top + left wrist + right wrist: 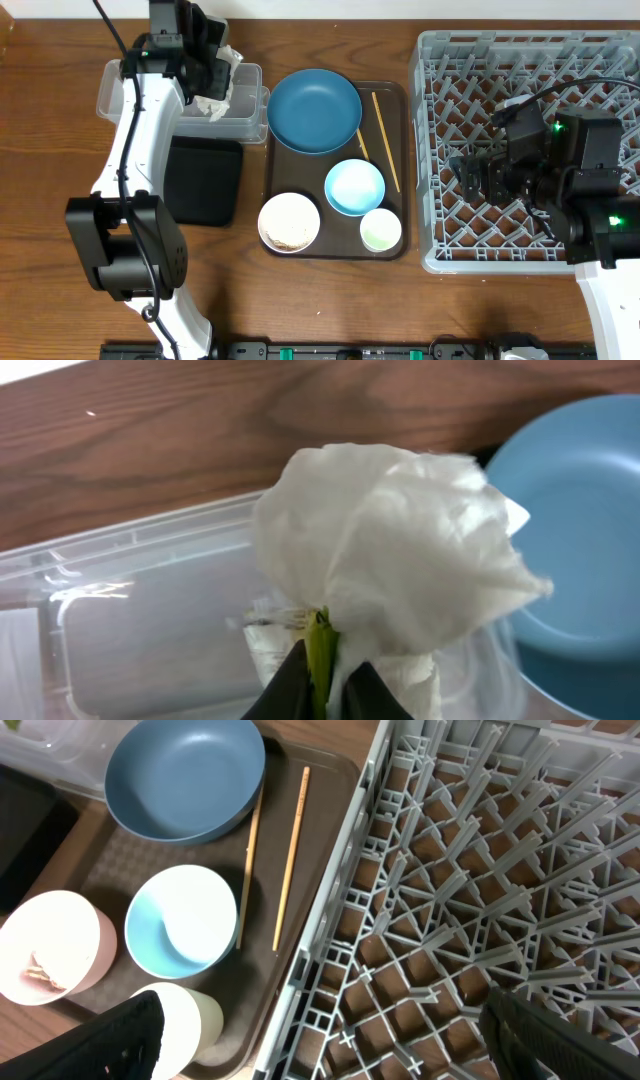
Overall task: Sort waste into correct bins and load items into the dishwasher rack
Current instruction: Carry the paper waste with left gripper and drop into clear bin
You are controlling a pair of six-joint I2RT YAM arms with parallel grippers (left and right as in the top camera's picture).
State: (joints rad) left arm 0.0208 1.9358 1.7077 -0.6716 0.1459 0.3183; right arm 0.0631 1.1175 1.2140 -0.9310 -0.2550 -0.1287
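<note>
My left gripper (pixel 210 62) (pixel 328 685) hangs over the clear box (pixel 120 95) (pixel 130 610), shut on crumpled white tissue (pixel 222 80) (pixel 390 540) with a strip of yellow-green wrapper (pixel 320 655) pinched between the jaws. The black tray (pixel 203 180) lies just in front of the box. My right gripper (pixel 480 170) (pixel 335 1040) stands wide open and empty above the left edge of the grey dishwasher rack (pixel 530 60) (pixel 470 870). On the brown serving tray (pixel 335 250) sit the dark blue plate (pixel 313 110) (pixel 185 775), light blue bowl (pixel 354 187) (pixel 185 920), white bowl (pixel 289 222) (pixel 50 945), small cup (pixel 381 230) (pixel 190 1020) and two chopsticks (pixel 385 140) (pixel 290 860).
The serving tray's right rim lies close against the rack's left wall. A few pale scraps lie inside the white bowl. Bare wooden table (pixel 330 310) runs along the front edge.
</note>
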